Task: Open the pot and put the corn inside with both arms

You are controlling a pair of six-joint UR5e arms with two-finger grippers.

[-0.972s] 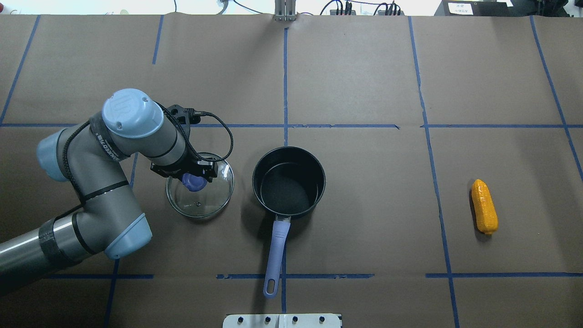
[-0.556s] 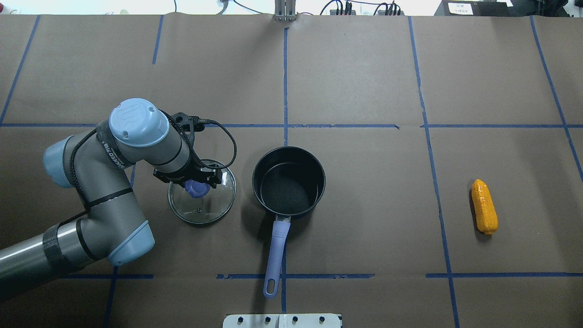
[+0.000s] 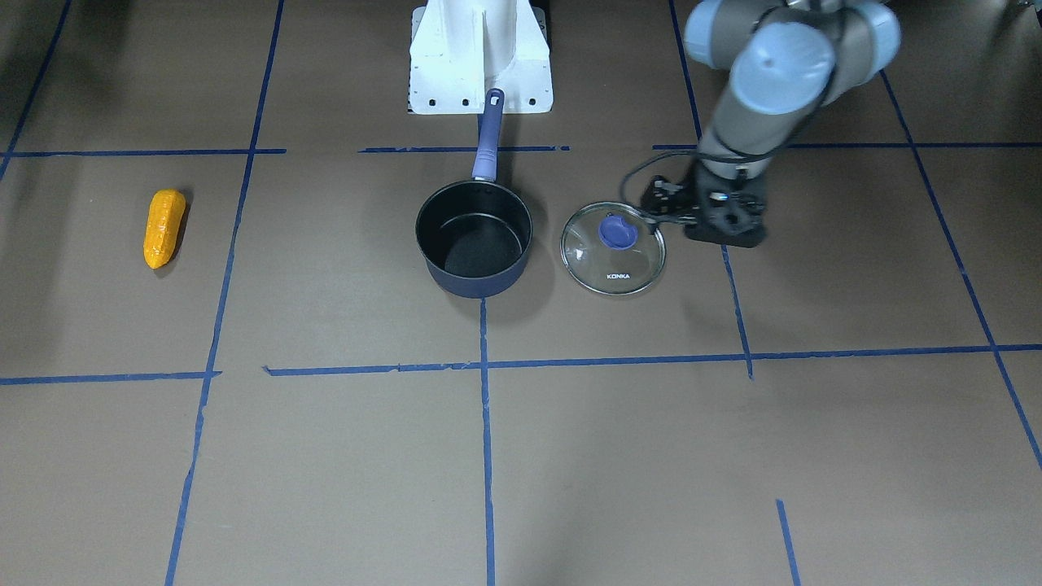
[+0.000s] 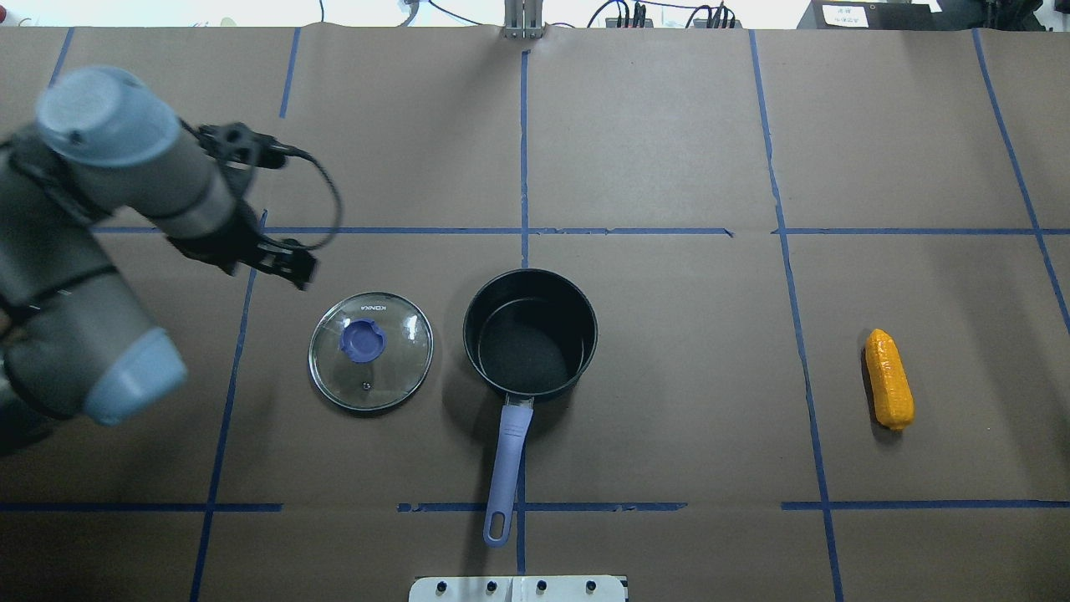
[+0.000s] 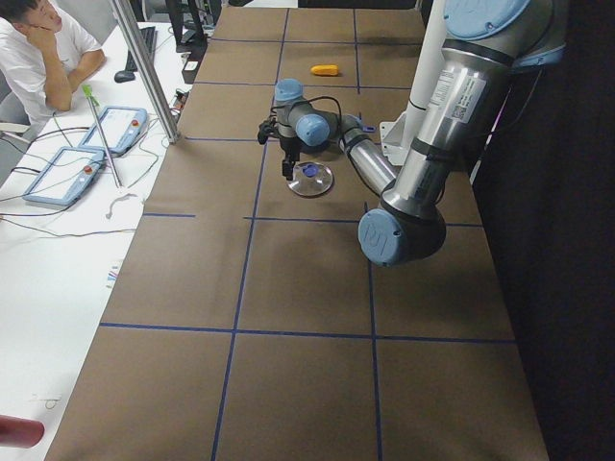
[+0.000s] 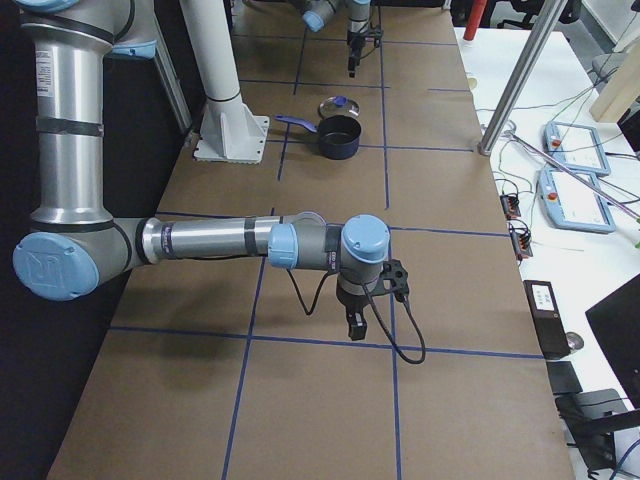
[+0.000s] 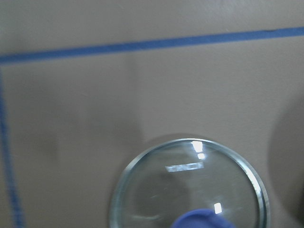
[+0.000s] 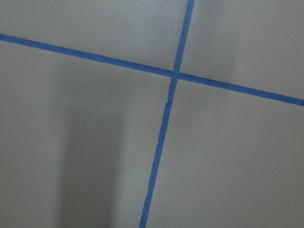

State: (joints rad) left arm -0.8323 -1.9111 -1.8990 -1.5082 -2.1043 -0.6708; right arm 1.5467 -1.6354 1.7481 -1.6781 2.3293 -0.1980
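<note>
The pot [image 4: 530, 333] stands open and empty at the table's middle, its purple handle [image 4: 506, 456] pointing toward the robot; it also shows in the front view [image 3: 474, 238]. Its glass lid [image 4: 370, 351] lies flat on the table just left of it, knob up, and shows in the front view [image 3: 612, 247] and the left wrist view [image 7: 190, 185]. My left gripper [image 4: 284, 263] hangs above and beyond the lid's left edge, open and empty. The corn [image 4: 889, 378] lies alone at the far right. My right gripper [image 6: 356, 322] shows only in the right side view; it is empty, but I cannot tell whether it is open or closed.
The table is covered in brown paper with blue tape lines. The white base stand [image 3: 480, 57] is at the robot's edge, behind the pot handle. The right wrist view shows only bare paper and tape.
My left gripper has let go of the lid's knob, risen and swung away to the left and back. The lid stays flat on the table. Pot and corn have not moved.
</note>
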